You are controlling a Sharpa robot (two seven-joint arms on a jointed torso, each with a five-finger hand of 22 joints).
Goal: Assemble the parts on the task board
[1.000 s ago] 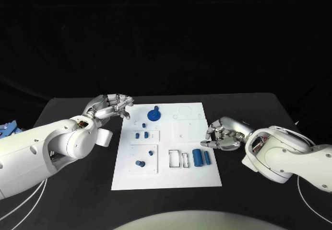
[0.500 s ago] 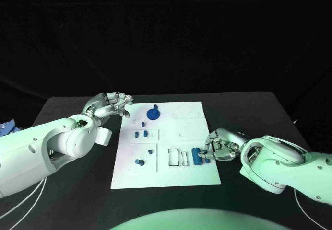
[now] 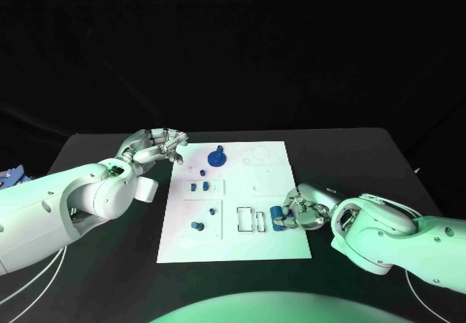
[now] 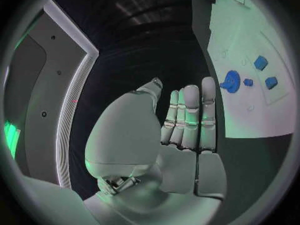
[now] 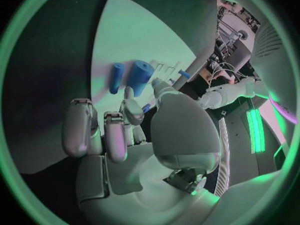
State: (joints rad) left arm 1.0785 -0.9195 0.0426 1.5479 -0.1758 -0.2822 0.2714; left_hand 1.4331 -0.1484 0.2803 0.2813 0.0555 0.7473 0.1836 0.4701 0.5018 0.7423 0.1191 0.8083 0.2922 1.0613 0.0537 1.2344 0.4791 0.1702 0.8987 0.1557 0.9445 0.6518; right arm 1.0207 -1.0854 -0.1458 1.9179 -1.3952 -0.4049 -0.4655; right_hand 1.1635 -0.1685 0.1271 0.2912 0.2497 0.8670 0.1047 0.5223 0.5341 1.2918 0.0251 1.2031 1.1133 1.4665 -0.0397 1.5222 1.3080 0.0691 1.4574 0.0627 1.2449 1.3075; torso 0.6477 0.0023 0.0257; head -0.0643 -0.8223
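Observation:
The white task board (image 3: 233,239) lies mid-table. Two blue cylinders (image 3: 279,219) lie side by side near its right edge; the right wrist view shows a thick cylinder (image 5: 140,74) and a thin cylinder (image 5: 116,78). My right hand (image 3: 305,210) is at that edge, thumb and one fingertip at the thick cylinder's near end; whether they pinch it is unclear. My left hand (image 3: 155,145) hovers off the board's far left corner, fingers apart, holding nothing. A blue gear (image 3: 217,159) stands at the board's far end, and it also shows in the left wrist view as a blue gear (image 4: 230,81).
Small blue pieces (image 3: 201,187) sit in a left panel, with others (image 3: 197,226) in the panel nearer me. Two rectangular slots (image 3: 250,220) lie just left of the cylinders. A blue object (image 3: 10,178) lies beyond the table's left edge.
My right hand has moved along the board's right edge toward me and closed in on the two cylinders. The left hand has stayed put.

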